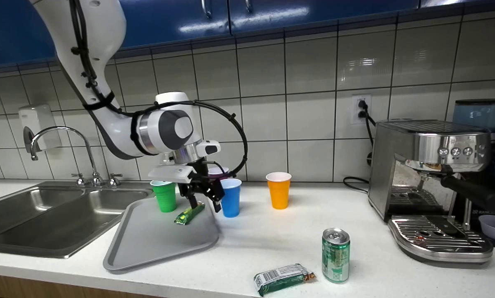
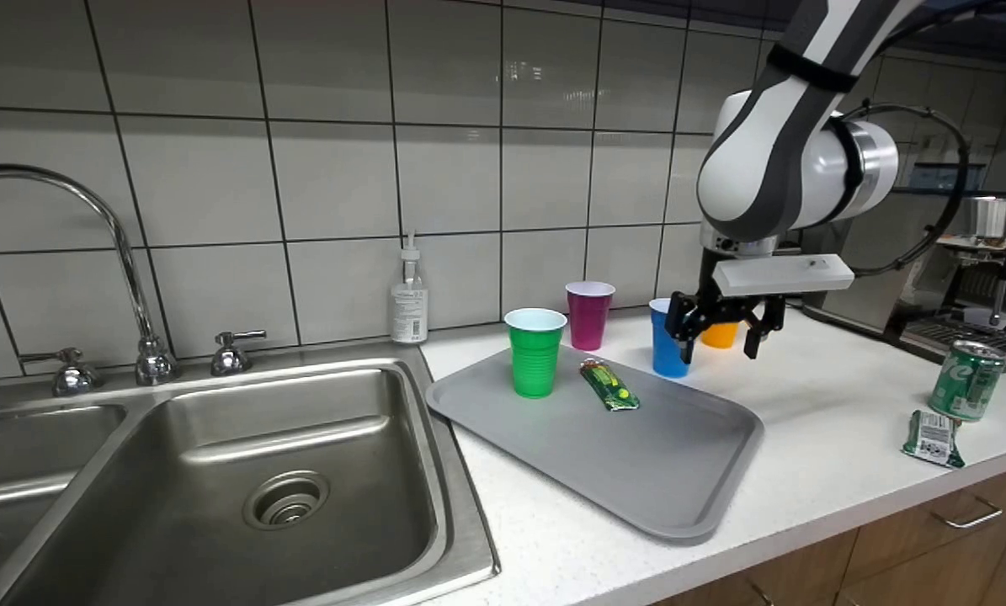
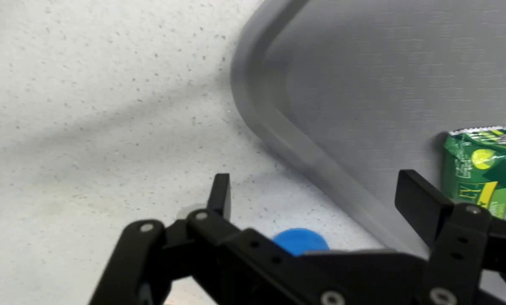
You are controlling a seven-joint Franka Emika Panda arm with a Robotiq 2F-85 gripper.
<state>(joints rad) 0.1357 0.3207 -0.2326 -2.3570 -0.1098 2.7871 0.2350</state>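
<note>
Hand (image 3: 314, 182) spread wide, gripping nothing; wrist view shows a blue patch (image 3: 300, 241), probably the blue cup (image 1: 232, 198) (right of the green cup (image 1: 165, 197) in both exterior views).

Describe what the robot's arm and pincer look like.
The arm is smooth, rounded and white, with dark grey panels and silver rings. Black cables run along it under black straps and form a wide loop. A white bar-shaped housing is mounted beside the pincer, which is black and angular, with two blunt fingers and metal screws.
</note>
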